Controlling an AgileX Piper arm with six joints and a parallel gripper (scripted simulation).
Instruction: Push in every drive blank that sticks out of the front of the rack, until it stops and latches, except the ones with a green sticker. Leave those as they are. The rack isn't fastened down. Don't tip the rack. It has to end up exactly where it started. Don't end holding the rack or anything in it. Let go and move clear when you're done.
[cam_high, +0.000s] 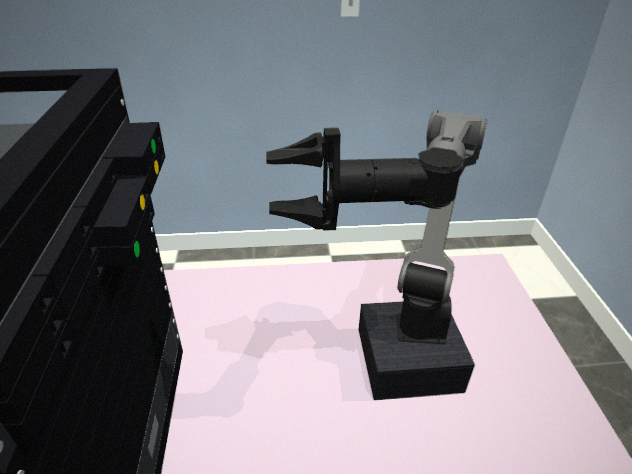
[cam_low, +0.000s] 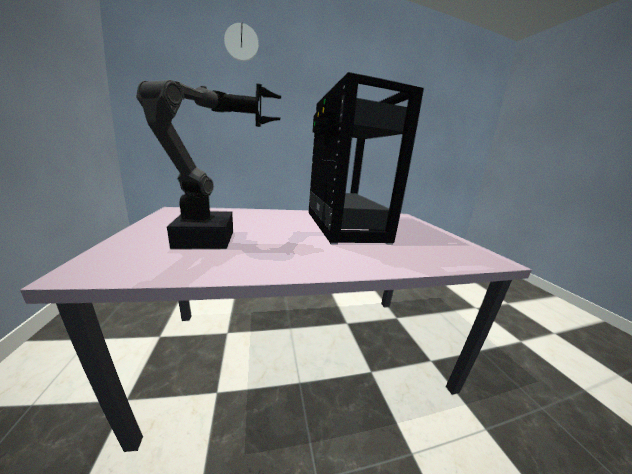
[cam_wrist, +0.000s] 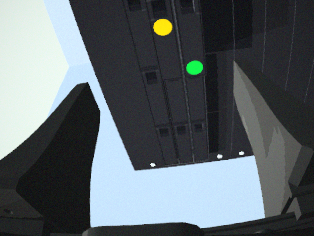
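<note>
The black rack (cam_high: 61, 265) stands on the pink table at the left; it also shows in the exterior view (cam_low: 365, 158). Near its top, drive blanks stick out of the front. The top one carries a green sticker (cam_high: 153, 145), with a yellow sticker (cam_high: 156, 166) just below it. A lower blank that sticks out has a yellow sticker (cam_high: 142, 202). Below that is a green sticker (cam_high: 136, 248). My gripper (cam_high: 269, 182) is open and empty. It points at the rack front, level with the upper blanks and well apart from them. The wrist view shows a yellow sticker (cam_wrist: 162, 26) and a green sticker (cam_wrist: 194, 66).
The arm's black base block (cam_high: 416, 352) sits on the table to the right of the rack. The table edge (cam_low: 275, 288) runs along the front in the exterior view. A wall stands behind.
</note>
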